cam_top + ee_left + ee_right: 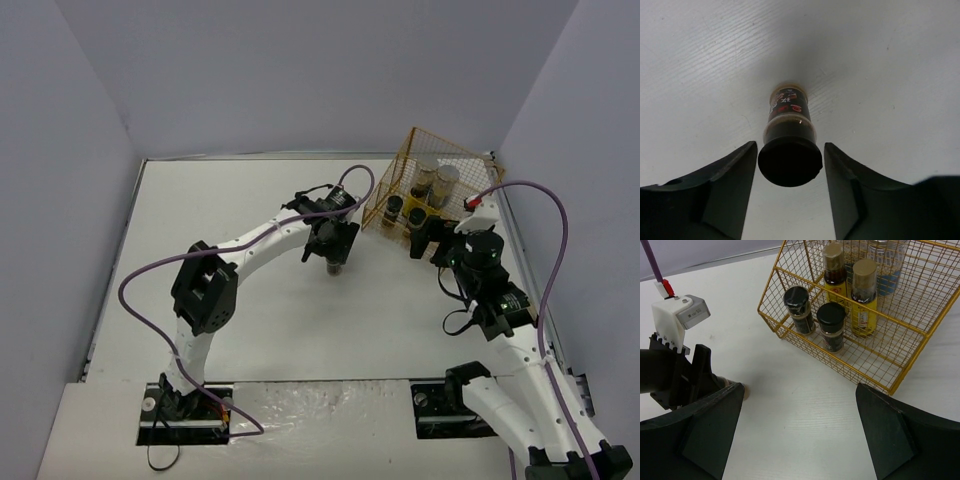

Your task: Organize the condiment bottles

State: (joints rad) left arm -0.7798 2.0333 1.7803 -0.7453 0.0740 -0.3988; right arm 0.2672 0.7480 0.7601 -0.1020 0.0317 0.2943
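A short dark condiment bottle [789,117] with a black cap stands upright on the white table, between the fingers of my left gripper [790,146]. A thin gap shows on each side of its cap, so the jaws are open around it. From above, this gripper [333,262] points down at mid-table, left of the gold wire rack [398,185]. The rack holds two black-capped bottles [796,310] [831,326], two slim yellow-labelled ones [834,271] [863,297] and pale jars [887,265] at the back. My right gripper [800,390] hangs open and empty just in front of the rack.
The rack stands at the table's far right corner, close to the right wall [590,150]. The left arm's wrist with its white camera block [677,317] shows at the left of the right wrist view. White table [200,220] stretches to the left.
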